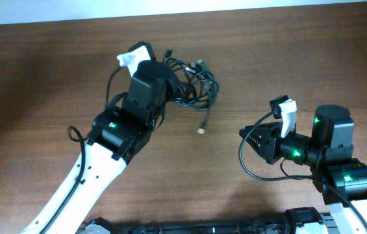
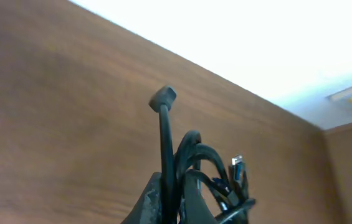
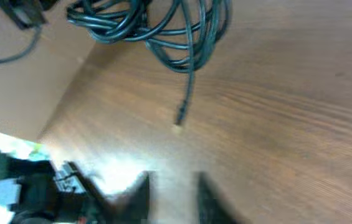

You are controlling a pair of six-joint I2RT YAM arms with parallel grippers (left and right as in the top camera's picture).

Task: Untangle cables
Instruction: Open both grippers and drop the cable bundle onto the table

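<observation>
Above the wooden desk point(image 1: 40, 78), the left arm's fingers point(image 2: 166, 202) clamp the bunched cables point(image 1: 193, 88) toward its far side. The right arm's fingers point(image 1: 249, 138) gape nearby, the trailing plug point(image 1: 202, 130) hanging to their left, its cord running away from the robot.

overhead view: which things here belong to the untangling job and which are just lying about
job: cables, their loose plug end, left tool gripping them, right tool open
not the job: wooden table, arm's own wire
</observation>
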